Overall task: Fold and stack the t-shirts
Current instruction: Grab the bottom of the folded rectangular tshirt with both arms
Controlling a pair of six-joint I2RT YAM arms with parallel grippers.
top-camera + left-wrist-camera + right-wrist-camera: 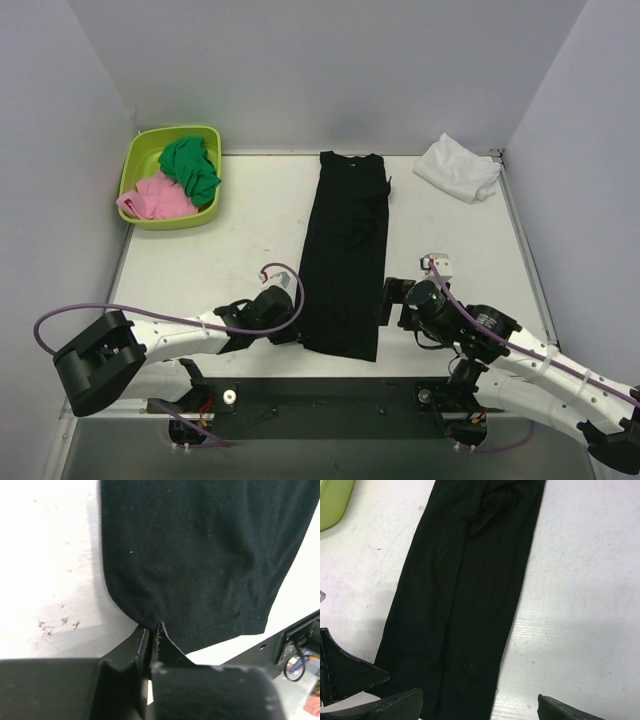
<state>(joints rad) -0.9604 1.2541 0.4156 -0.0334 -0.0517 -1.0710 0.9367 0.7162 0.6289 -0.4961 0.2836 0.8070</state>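
Pinching the near left corner of the black t-shirt (200, 555), the left gripper (152, 636) has its jaws almost together with the hem between them, so it seems to grip the cloth. The right gripper (480, 709) stands wide open at the near right corner and holds nothing. The shirt lies as a long narrow strip in the middle of the desk (250, 230), reaching from near to far. It is soft, light and limp; I think it should be taken at both hem corners and lifted evenly, or it sags. The white t-shirt (458, 167) lies folded at the far right corner, the green tub (172, 223) at the far left.
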